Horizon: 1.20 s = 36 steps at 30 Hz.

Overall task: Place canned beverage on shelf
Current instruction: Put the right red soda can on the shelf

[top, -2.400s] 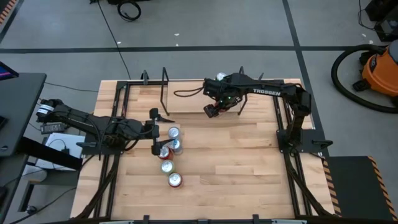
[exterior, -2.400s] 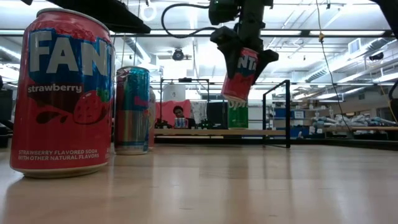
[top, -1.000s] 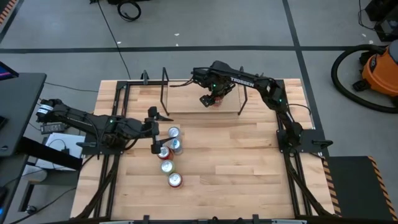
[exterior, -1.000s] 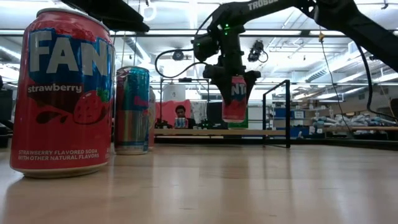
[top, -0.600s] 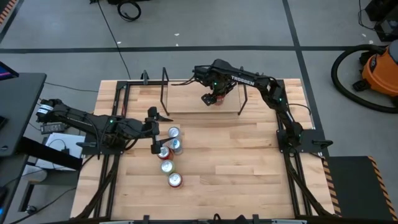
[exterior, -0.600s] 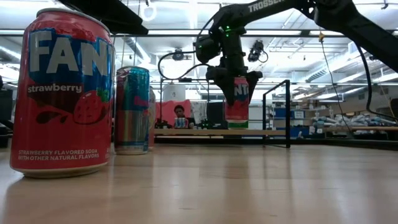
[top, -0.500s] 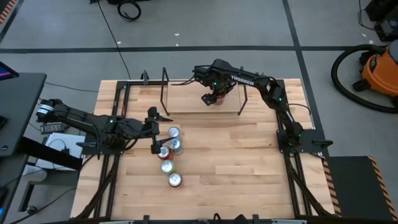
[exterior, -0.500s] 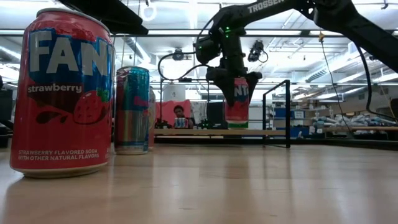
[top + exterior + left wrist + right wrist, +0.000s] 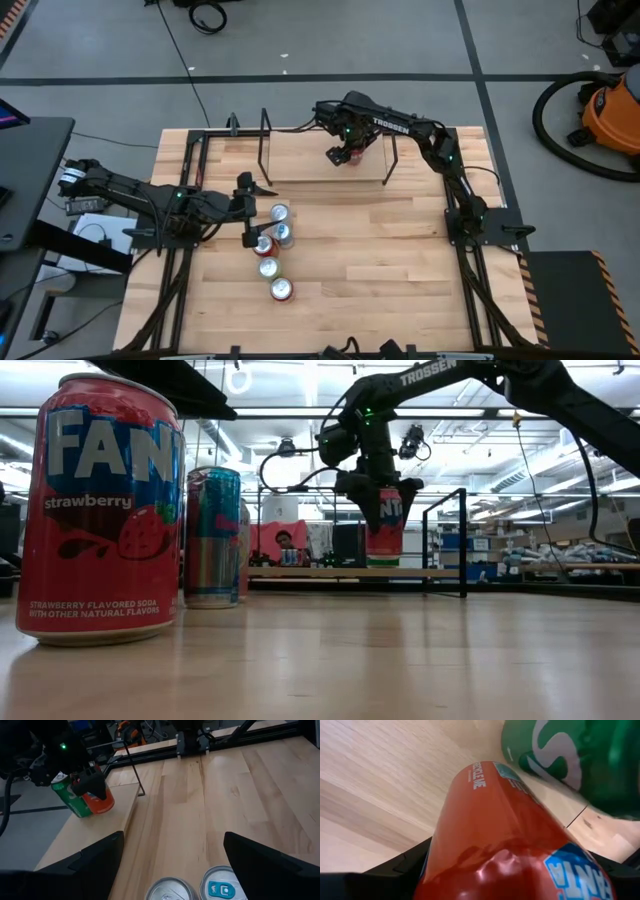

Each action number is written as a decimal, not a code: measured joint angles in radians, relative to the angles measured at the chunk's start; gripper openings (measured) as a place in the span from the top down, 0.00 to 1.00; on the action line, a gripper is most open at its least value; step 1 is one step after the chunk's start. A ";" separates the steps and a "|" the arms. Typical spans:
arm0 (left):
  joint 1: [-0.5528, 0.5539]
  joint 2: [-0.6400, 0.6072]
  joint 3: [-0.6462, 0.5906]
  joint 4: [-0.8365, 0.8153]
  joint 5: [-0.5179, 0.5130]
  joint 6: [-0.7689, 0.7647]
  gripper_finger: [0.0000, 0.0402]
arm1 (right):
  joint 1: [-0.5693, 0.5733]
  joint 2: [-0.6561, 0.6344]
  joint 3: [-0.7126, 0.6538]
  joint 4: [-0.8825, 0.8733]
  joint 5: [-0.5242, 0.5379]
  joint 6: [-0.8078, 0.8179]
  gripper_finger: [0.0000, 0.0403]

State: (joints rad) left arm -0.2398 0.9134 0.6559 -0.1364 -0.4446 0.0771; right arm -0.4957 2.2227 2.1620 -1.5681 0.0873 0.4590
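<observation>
Right arm extension is observed across the upper centre of the high view, the right gripper [image 9: 345, 156] being held over the shelf [image 9: 300, 160] and clamped on a red Fanta can [image 9: 349, 158]. In the low view the same gripper [image 9: 381, 510] is pointed downward from the upper centre of the frame, its fingers [image 9: 362, 508] pressed against the sides of the upright can [image 9: 384, 528], whose base is seen just above or at the plank [image 9: 340, 572]; contact cannot be confirmed.

The left arm is recorded at the left of the high view, reaching toward the frame centre, with the left gripper [image 9: 247, 210] parted and empty beside a cluster of five cans [image 9: 272, 250] on the table [image 9: 380, 260].

Details particular to single views are noted as follows. A green can [image 9: 70, 800] standing on the shelf, just beside the red one, is shown plainly in the left wrist view at upper left, whereas in the high view it is masked by the arm. The right wrist view is filled by the red can [image 9: 510, 850], with the green can [image 9: 570, 760] at upper right and the light wood of the shelf [image 9: 380, 780] behind. Only the low view shows the large strawberry Fanta can [image 9: 100, 510] and a teal can [image 9: 212, 538] in the left foreground, and a person [image 9: 289, 546] seated far behind.
</observation>
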 joint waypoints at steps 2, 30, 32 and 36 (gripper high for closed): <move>0.000 0.000 0.000 0.000 0.000 -0.003 0.12 | 0.000 0.000 0.000 0.000 -0.002 0.006 0.19; 0.000 0.000 0.000 -0.003 0.000 -0.012 0.12 | -0.004 -0.003 -0.096 0.046 -0.031 -0.013 0.12; 0.000 0.000 0.000 -0.003 0.000 -0.012 0.12 | -0.004 -0.003 -0.096 0.046 -0.031 -0.007 0.11; 0.000 0.000 0.000 -0.003 0.000 -0.014 0.12 | -0.004 0.003 -0.072 0.038 -0.018 -0.007 0.10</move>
State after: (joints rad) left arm -0.2398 0.9134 0.6556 -0.1398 -0.4442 0.0631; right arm -0.4999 2.2258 2.0895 -1.5298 0.0695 0.4523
